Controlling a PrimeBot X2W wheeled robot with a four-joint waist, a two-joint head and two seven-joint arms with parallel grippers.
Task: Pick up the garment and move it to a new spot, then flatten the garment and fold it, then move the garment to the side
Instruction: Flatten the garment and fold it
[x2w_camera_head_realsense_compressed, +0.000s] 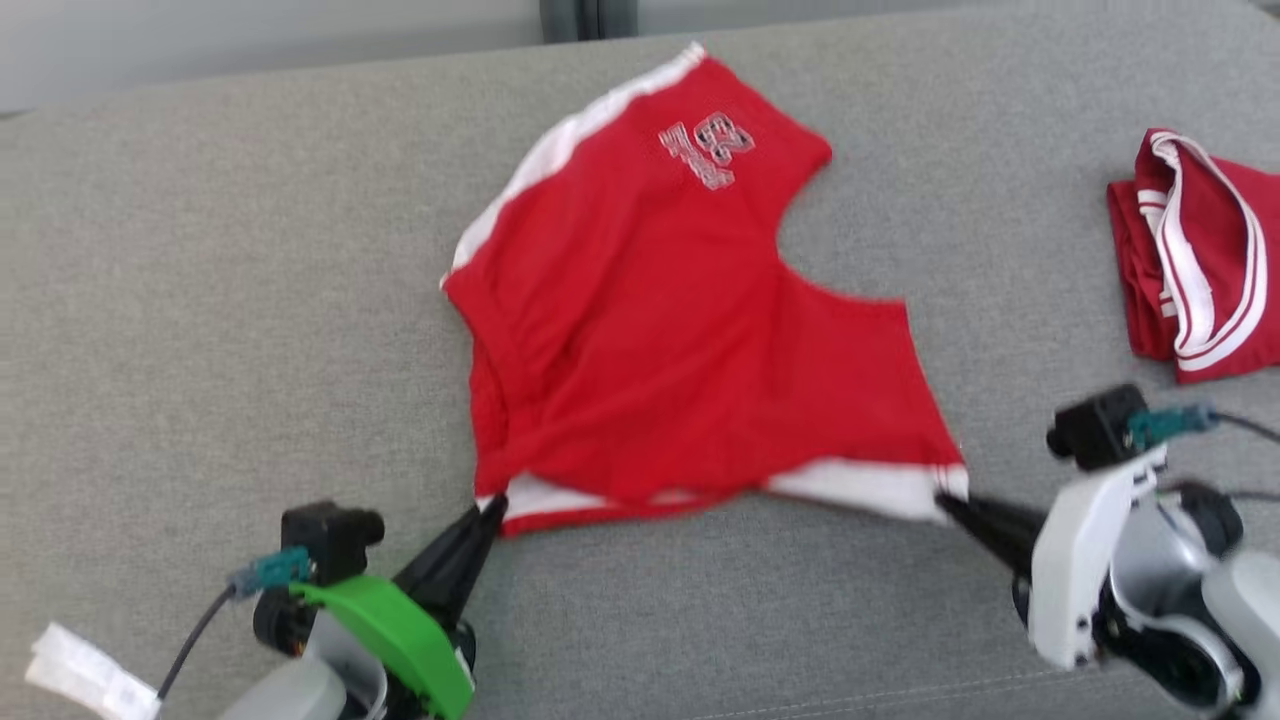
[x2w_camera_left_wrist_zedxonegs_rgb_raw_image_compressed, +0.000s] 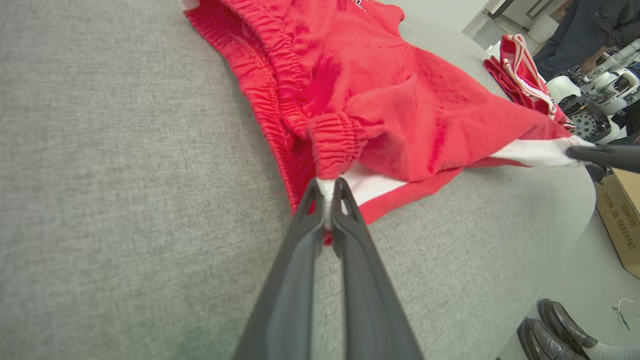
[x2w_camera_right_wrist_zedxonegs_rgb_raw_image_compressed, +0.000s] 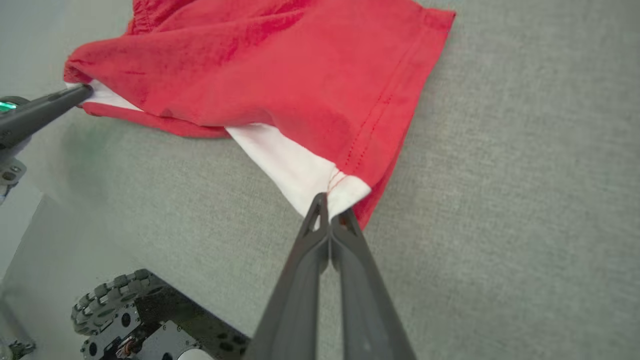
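left fingers and right fingers, long and dark, each clamp a near corner of the soft red knit shorts with white side stripes

the left pair is pressed narrow on a white-banded corner next to the gathered elastic waistband, and the right pair is pressed narrow on the white corner by a stitched leg hem. the near edge runs left to right between the two tips and sags a little in the middle. from there the limp cloth lies on the grey woven-fabric desk, stretching away from both arms and slanting to the far left, with a pale printed number near the far end. neither arm is nearer, so an even pull from both corners looks right. well apart at the far right rests a folded red garment with white trim.
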